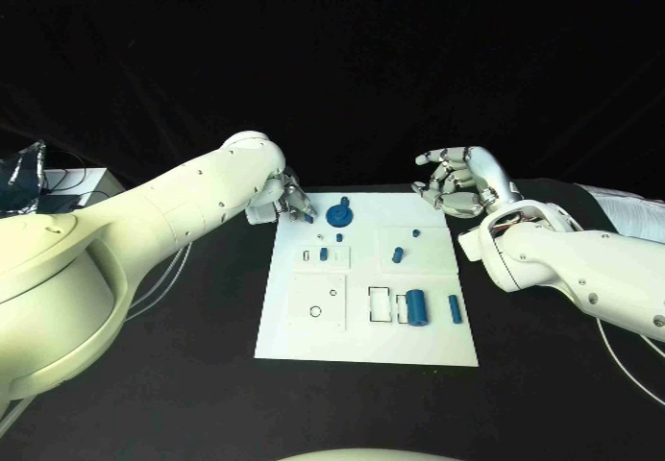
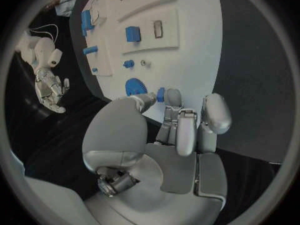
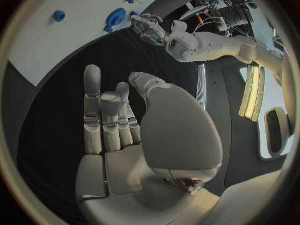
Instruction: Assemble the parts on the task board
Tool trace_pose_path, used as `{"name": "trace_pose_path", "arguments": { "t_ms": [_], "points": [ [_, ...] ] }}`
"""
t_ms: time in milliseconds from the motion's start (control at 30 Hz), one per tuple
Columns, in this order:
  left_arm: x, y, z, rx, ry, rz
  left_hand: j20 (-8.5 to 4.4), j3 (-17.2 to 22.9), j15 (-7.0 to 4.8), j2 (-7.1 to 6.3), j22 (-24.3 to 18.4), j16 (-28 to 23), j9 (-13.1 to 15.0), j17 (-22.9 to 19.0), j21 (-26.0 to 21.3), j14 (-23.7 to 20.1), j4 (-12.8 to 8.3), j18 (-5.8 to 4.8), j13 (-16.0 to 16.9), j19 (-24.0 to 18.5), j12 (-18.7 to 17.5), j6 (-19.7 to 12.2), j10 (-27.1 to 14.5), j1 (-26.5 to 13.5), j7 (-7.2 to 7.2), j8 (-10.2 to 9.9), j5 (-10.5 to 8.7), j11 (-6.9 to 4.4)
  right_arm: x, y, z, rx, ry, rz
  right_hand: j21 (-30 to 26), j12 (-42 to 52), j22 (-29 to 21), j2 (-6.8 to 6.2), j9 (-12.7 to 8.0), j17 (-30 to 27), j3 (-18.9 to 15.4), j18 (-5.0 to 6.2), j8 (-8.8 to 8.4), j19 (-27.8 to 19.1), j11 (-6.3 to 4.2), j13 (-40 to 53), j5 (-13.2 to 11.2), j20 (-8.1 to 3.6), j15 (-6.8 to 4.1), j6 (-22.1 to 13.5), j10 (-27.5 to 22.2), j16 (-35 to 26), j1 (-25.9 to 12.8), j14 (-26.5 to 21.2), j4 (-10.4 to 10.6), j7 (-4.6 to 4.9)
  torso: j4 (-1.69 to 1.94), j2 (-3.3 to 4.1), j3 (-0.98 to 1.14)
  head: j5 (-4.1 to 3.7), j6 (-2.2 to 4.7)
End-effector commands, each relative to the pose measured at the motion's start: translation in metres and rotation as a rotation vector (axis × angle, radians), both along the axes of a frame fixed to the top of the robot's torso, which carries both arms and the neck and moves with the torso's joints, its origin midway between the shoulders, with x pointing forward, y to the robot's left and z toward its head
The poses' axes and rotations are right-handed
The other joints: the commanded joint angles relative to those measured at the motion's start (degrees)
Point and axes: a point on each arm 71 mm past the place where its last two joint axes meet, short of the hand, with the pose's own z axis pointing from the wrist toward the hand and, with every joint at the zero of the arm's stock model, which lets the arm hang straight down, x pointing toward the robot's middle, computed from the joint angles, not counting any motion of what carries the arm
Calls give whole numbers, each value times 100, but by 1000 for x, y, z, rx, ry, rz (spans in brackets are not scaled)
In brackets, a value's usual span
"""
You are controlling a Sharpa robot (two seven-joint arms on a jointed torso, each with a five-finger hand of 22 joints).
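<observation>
The white task board (image 1: 367,331) lies mid-table with several blue parts on it. A round blue part with a knob (image 1: 342,213) stands near its far edge. Two small blue pieces (image 1: 325,254) (image 1: 398,254) sit mid-board. Two blue cylinders (image 1: 417,309) (image 1: 455,308) lie nearer me. My left hand (image 1: 284,200) hovers at the board's far left corner. Its fingertips (image 2: 172,97) are close beside the round blue part (image 2: 134,87), closing on a small blue piece. My right hand (image 1: 460,181) is raised beyond the far right corner, fingers apart and holding nothing.
Black table surrounds the board (image 3: 62,40). A grey box with cables (image 1: 69,181) sits at the far left behind my left arm. In the right wrist view my left hand (image 3: 149,27) is next to the round blue part (image 3: 115,19).
</observation>
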Motion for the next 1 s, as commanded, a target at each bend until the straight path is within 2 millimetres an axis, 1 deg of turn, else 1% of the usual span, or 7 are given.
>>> {"name": "trace_pose_path", "arguments": {
  "t_ms": [33,233,367,633,700,900,1000],
  "points": [
    [0,-4,1,-36,-4,-22,-15,432,-49,-71,1,17,50,843,-3,318,-128,-92,-27,-31,-26,-50,-38,70,0,56,24,-13,0,1,1,0,-16,6,-26,-22,-10,-3,9,8,8,72,-3,42,0,-12,32,2,-4,-18,-29,-35,-47,-13,-31,25,-1,1,3,-1,-16],
    [-1,-5,0,-51,6,-29,-23,945,-60,-167,18,32,114,860,5,326,-369,-93,-15,-31,-9,-48,6,21,-16,137,11,-34,0,1,1,1,-17,5,-48,-15,-33,1,20,46,20,73,8,73,-4,-38,92,-3,-9,-7,-12,-32,-53,21,-38,23,2,-2,2,-2,-33],
    [-1,-5,0,-64,11,-31,-40,1610,-79,-153,55,58,273,901,30,345,-794,-100,-6,-19,-17,-100,87,-11,-28,311,40,-49,0,1,1,1,-16,5,-48,-15,-33,1,20,46,20,73,8,73,-4,-39,93,-3,-9,-7,-12,-33,-53,21,-38,22,4,-5,2,3,-34],
    [-3,-2,2,-85,5,-20,-41,1992,-86,-141,102,82,437,942,67,363,-1099,-106,155,-1,100,-114,266,-188,-27,480,104,-55,1,-1,1,-1,-14,1,-52,-14,-36,-1,22,42,20,72,9,77,-4,-43,103,-4,-9,-6,-10,-41,-56,23,-38,22,14,-21,6,15,-35],
    [-5,1,3,-93,1,-13,-44,2035,-91,-151,121,92,451,963,82,373,-1143,-110,186,12,124,-102,305,-221,-32,496,130,-61,1,-2,1,-2,-14,-1,-52,-14,-36,-1,22,42,20,72,9,77,-4,-43,103,-4,-9,-6,-10,-41,-56,23,-38,22,18,-24,7,4,-4],
    [-11,10,7,-122,-32,18,-57,2131,-106,-163,170,109,480,998,121,392,-1244,-119,254,48,172,-65,396,-287,-44,527,220,-77,1,-7,2,2,-29,-7,-76,-7,-60,0,35,82,43,72,19,112,-10,-74,188,-11,-16,2,1,-45,-56,56,-54,19,85,-78,9,-19,-48],
    [-17,12,7,-133,-45,22,-64,2173,-114,-178,203,116,492,1013,146,400,-1285,-126,295,73,201,-40,451,-320,-52,542,254,-86,1,-11,3,8,-41,-10,-94,-14,-74,-8,41,37,63,71,20,123,-10,-97,242,-15,-18,0,-12,-113,-45,46,-73,19,113,-100,-2,-53,-73]
  ]
}}
